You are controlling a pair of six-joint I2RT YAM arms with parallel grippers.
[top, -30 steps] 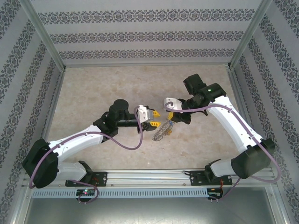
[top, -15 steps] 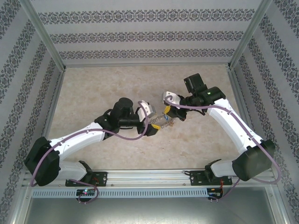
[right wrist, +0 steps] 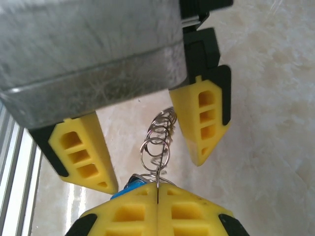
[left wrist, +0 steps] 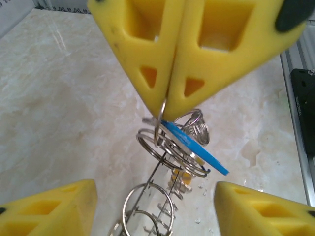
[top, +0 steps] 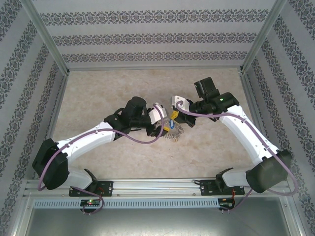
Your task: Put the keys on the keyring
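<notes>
Now the right yellow claw (left wrist: 165,105) is pinched tight on the grey wire keyring (left wrist: 167,147) of many small loops, up over the pale tabletop (left wrist: 59,98). The left claw (left wrist: 155,196) is spread wide around it, holding nothing. The tiny blue-headed key (left wrist: 197,150) looks hooked on; I cannot tell about the yellow key.

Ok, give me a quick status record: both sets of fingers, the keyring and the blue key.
keyring: hangs from the right fingers
right fingers: shut on one wire loop
left fingers: open, one on each side of the keyring
blue key: among the loops just below the pinch; threaded or not, unclear
</notes>
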